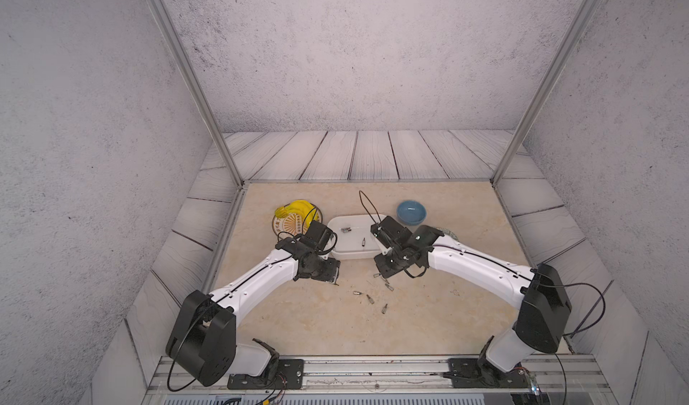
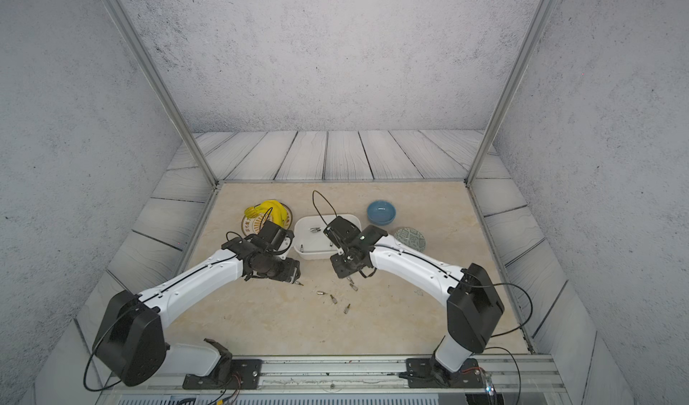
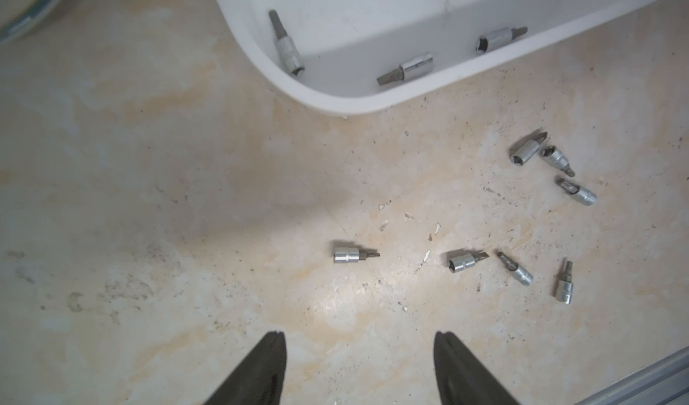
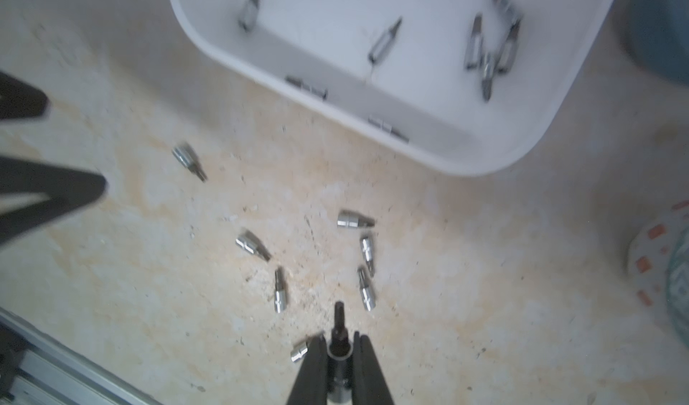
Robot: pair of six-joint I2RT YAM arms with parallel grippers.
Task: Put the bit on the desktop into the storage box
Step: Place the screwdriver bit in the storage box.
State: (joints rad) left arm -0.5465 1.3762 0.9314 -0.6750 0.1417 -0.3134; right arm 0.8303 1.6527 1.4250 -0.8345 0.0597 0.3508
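Note:
Several small silver bits (image 1: 370,298) lie scattered on the beige desktop (image 1: 428,317), in front of the white storage box (image 1: 354,252). The box holds several bits (image 4: 386,39). My right gripper (image 4: 338,338) is well above the desktop, shut on one bit (image 4: 339,317) whose dark tip sticks out past the fingertips; another bit (image 4: 300,351) shows right beside its finger in the right wrist view. My left gripper (image 3: 360,334) is open and empty above the desktop, a short way from a lone bit (image 3: 350,254). In the left wrist view the box's corner (image 3: 335,101) lies beyond that bit.
A blue bowl (image 1: 411,212) stands behind the box to the right, and a grey-patterned bowl (image 2: 410,238) sits under the right arm. A patterned plate (image 1: 294,222) with a yellow object is left of the box. An aluminium rail (image 1: 373,369) edges the front.

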